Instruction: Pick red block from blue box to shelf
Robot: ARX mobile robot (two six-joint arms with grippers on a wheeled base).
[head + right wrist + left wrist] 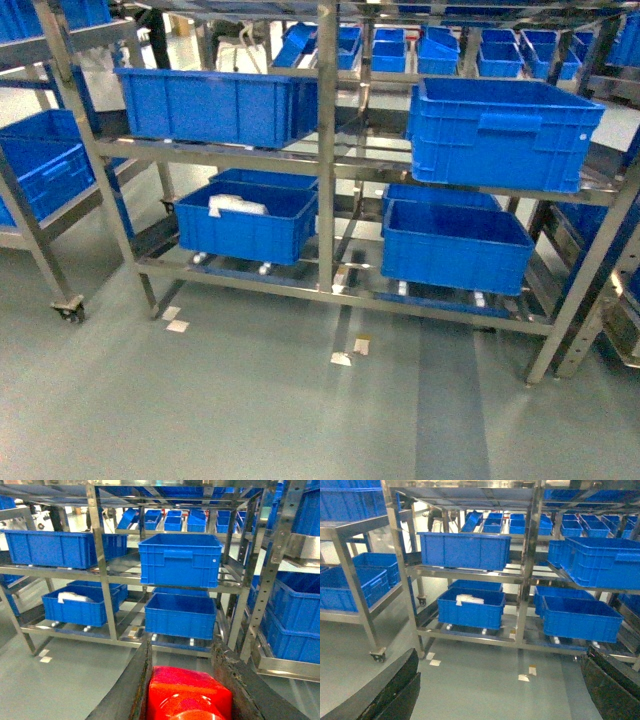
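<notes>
Red block clamped in the right gripper, facing the shelf.
Left gripper fingers stand spread, holding nothing; no writing is legible on the dark blue crates.

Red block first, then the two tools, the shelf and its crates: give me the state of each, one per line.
Red block: clamped between the right tool's fingers.
Right tool: shut on the red block.
Left tool: open, holding nothing.
Shelf: upright, loaded with crates.
Lower left crate: holds a white item.
Upper right crate: sits flat on the upper tier; its contents are hidden.
</notes>
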